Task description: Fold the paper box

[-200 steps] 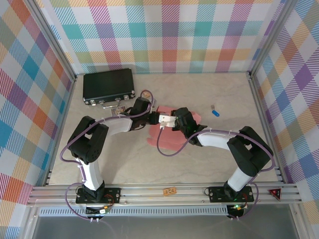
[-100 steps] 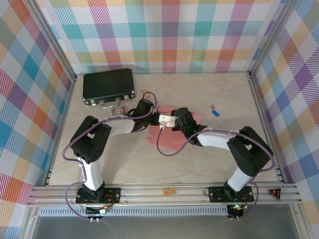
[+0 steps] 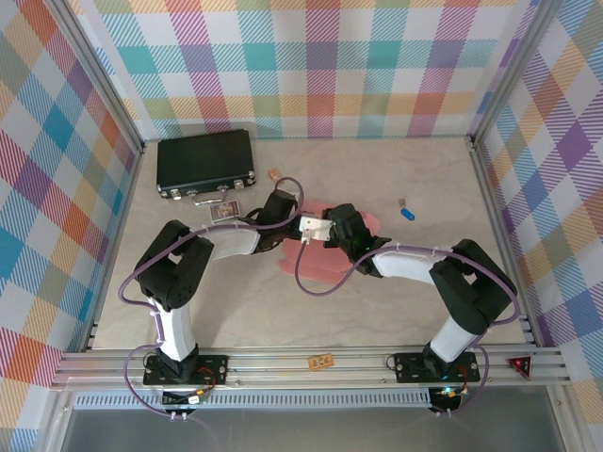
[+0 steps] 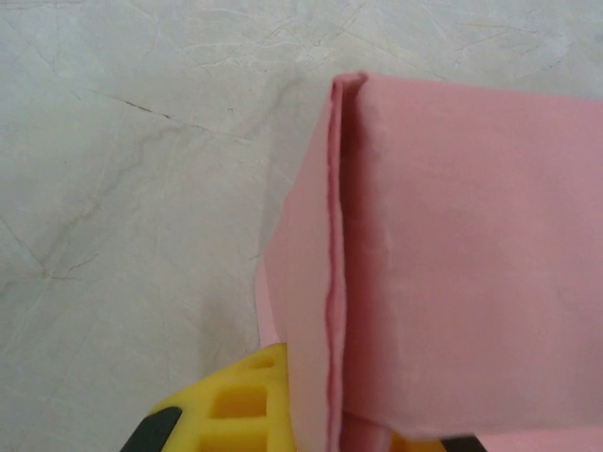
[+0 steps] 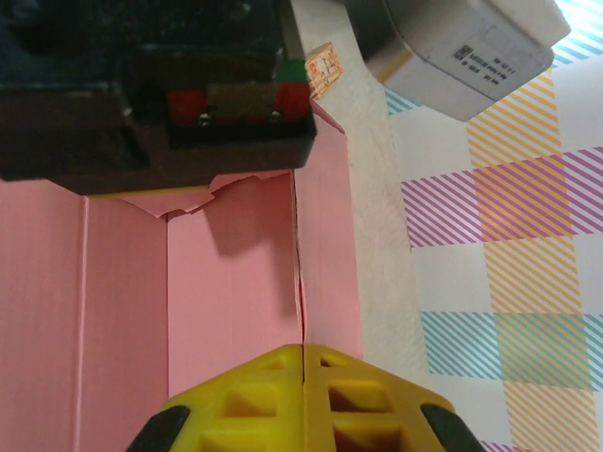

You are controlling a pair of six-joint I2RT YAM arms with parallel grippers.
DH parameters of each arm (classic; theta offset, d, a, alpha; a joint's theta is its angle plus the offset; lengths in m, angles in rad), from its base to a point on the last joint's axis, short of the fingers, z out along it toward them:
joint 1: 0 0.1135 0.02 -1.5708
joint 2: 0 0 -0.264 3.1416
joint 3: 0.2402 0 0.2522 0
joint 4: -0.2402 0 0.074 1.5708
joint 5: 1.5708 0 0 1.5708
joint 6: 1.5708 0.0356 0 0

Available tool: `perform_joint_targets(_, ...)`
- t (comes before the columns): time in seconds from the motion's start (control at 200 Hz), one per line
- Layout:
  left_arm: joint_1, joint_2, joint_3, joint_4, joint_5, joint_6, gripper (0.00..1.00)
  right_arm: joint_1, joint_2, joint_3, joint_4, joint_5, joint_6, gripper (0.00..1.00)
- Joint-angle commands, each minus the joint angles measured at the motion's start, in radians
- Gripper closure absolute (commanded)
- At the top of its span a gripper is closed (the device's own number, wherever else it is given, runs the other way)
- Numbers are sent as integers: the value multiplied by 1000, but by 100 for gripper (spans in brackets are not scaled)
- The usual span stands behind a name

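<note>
Tag (image 3: 320,361) sits on the front rail, nearest the camera and well short of the box (image 3: 325,262). The box is mid-table (image 3: 236,301), with both arms meeting over its far end.

Right gripper (image 5: 303,363): yellow fingers pressed together on an upright wall edge of the box, the card seam running between the pads. The box interior past them is bare pink panels and creases.

Left gripper (image 4: 306,419): at the box's far-left corner, on a doubled-over wall. One yellow finger (image 4: 231,405) shows, but card covers the pad line; the gripper is clamped on the wall.

Blue piece (image 3: 408,215) is right of the box, near it. Dark tile (image 3: 226,211) is just left of the box's far end. Tan block (image 3: 273,174) lies beyond the box. Black case (image 3: 205,162) is far-left of the box with its lid closed, contents hidden.
</note>
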Motion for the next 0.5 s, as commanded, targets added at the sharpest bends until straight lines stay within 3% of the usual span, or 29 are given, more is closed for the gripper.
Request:
perform_joint_targets(0.0, -10, -21, -10, -8, -45, 15, 99, 10, -34, 12, -39, -34, 45, 91)
perform_joint_targets(0.135, -10, -44, -29, -26, -74, 20, 100, 12, -67, -1, -29, -34, 76, 71)
perform_joint_targets(0.28, -10, -92, -66, -41, -114, 29, 100, 13, -129, -6, -79, -60, 130, 40)
perform_joint_targets(0.495, -10, -164, -132, -65, -199, 37, 100, 5, -241, 0, -161, -85, 278, 27)
